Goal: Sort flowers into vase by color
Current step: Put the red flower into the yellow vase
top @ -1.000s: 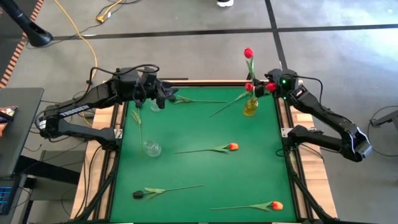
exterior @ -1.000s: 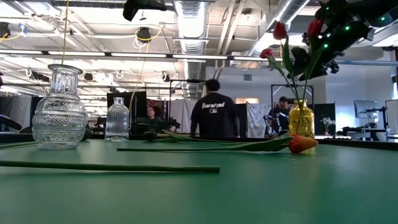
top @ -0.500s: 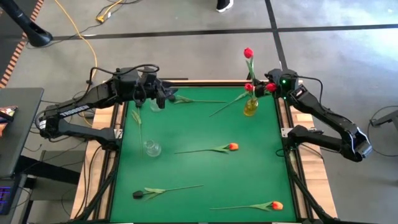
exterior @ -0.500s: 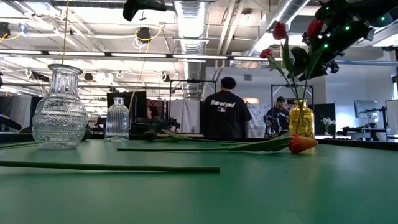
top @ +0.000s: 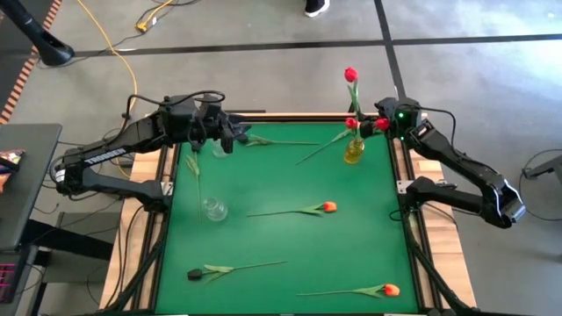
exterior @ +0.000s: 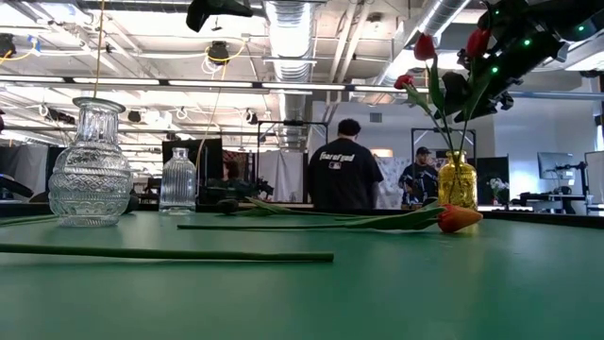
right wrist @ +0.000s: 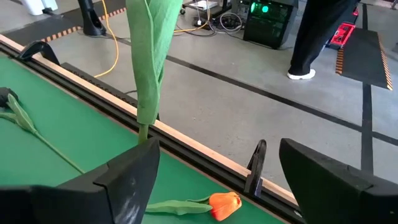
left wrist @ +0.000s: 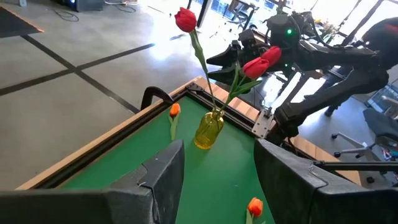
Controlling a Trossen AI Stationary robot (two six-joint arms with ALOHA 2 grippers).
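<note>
Two dark, jointed arms with black looped cables; the right arm (top: 457,167) bears a green light near its wrist.

A robotics lab or workshop: bare ducts (exterior: 293,28) and strip lights overhead, taped lines on a concrete floor (top: 263,61), a yellow cable (top: 105,39) trailing across it, more rigs and screens (exterior: 557,170) beyond the right claw (top: 373,123), people (exterior: 342,175) standing about.

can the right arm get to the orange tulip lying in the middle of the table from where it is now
Probably yes. The right gripper is up by the yellow vase with its fingers open and empty. The orange tulip lies flat on bare green table, nothing stacked on it, nothing between, on the right arm's half.
</note>
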